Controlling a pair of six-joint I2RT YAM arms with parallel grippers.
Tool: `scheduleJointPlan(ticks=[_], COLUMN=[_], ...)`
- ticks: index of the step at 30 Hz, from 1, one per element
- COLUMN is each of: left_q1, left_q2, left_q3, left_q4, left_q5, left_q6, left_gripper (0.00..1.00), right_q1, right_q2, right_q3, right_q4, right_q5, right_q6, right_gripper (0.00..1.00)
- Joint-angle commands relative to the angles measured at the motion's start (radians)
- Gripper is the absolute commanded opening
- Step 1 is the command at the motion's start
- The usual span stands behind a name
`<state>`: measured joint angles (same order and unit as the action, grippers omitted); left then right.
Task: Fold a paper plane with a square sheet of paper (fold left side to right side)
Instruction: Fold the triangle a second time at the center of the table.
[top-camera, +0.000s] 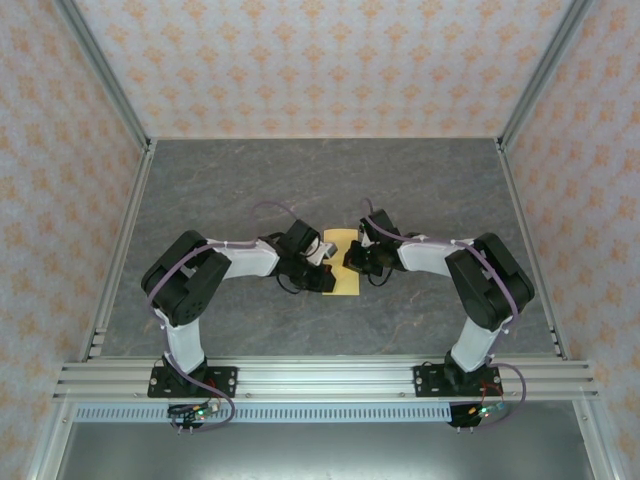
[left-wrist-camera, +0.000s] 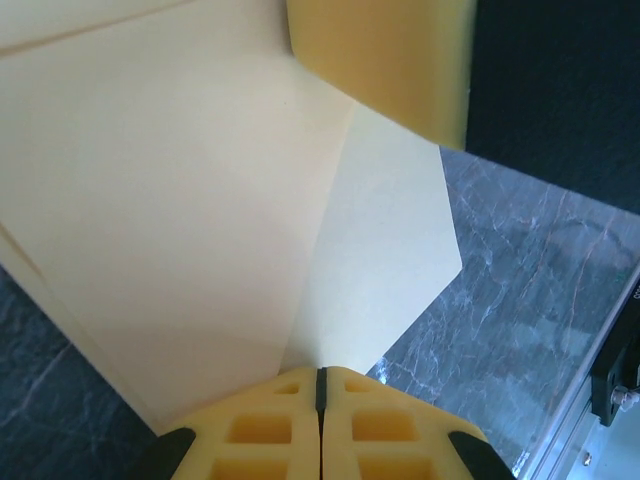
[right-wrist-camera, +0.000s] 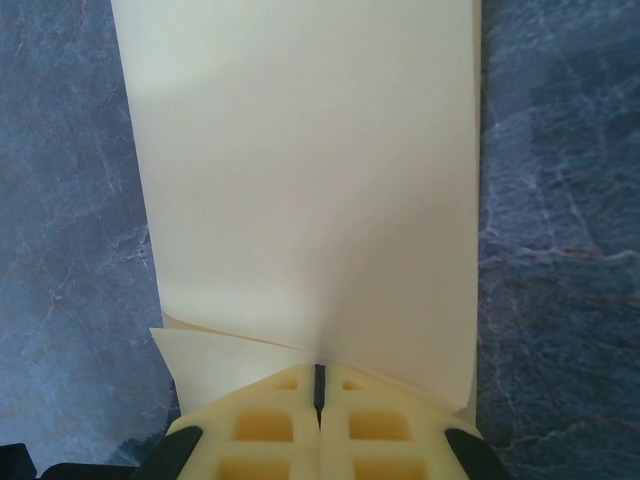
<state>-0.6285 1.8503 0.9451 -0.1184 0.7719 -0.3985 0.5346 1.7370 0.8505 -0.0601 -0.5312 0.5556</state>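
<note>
Both grippers are on the sheet of paper (top-camera: 345, 285) in the middle of the table (top-camera: 250, 190).
Left gripper (top-camera: 320, 266) presses on its lower left with shut fingertips and right gripper (top-camera: 352, 258) clamps its 3 o'clock edge, jaws closed on it. Keep the edges matched and press the crease slowly.

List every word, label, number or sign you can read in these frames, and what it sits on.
No text can be read.
The square sheet of paper: blank.
The left hand and right hand: no markings.
The wallpaper: floral pattern, no lettering.
The small boards at the arm bases: too small to read.
</note>
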Motion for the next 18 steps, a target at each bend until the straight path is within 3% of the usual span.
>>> scheduleJointPlan(ticks=[1, 18], left_q1=[-0.010, -0.001], left_q2=[-0.037, -0.099], left_q3=[-0.022, -0.140], left_q4=[-0.013, -0.015], left_q5=[-0.005, -0.083], left_q6=[-0.013, -0.025], left_gripper=[0.05, 0.04], right_q1=[0.002, 0.001], right_q2=[0.035, 0.032], right_q3=[-0.009, -0.004], right_q4=[-0.089, -0.123], right_q5=[0.068, 0.089], right_q6=[-0.020, -0.032], right_gripper=[0.00, 0.00])
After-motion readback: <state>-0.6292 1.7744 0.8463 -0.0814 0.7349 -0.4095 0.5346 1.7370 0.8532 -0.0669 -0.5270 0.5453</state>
